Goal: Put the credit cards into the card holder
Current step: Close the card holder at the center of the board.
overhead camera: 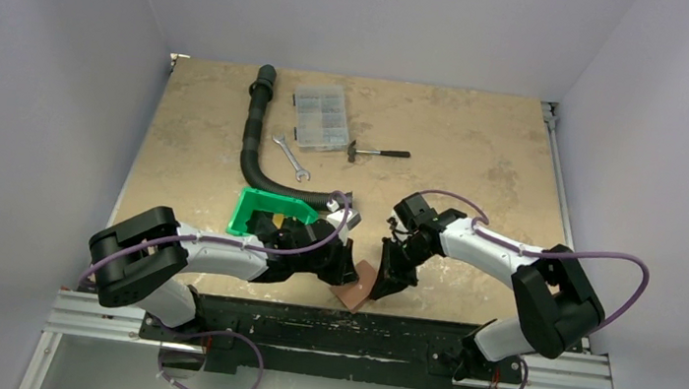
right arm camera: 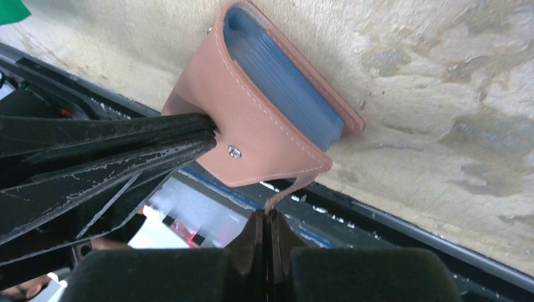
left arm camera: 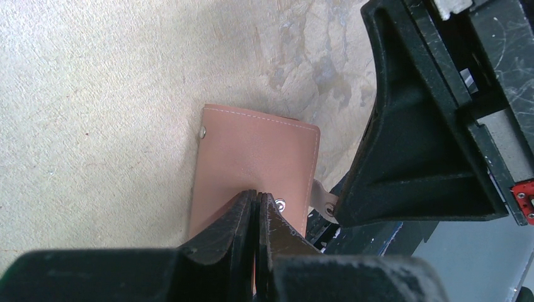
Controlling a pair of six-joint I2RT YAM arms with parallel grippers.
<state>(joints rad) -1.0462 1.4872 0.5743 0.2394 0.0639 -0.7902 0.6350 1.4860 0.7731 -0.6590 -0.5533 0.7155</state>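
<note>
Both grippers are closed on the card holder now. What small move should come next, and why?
Probably the right gripper should pull the thin strap it pinches gently away, while the left gripper holds the cover: the card holder gapes wide, with its grey-blue pockets plainly showing.

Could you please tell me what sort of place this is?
Probably a robotics lab test cell: two arms bolted to a rail, plain white walls around a worn table, a hammer and wrench lying there.
</note>
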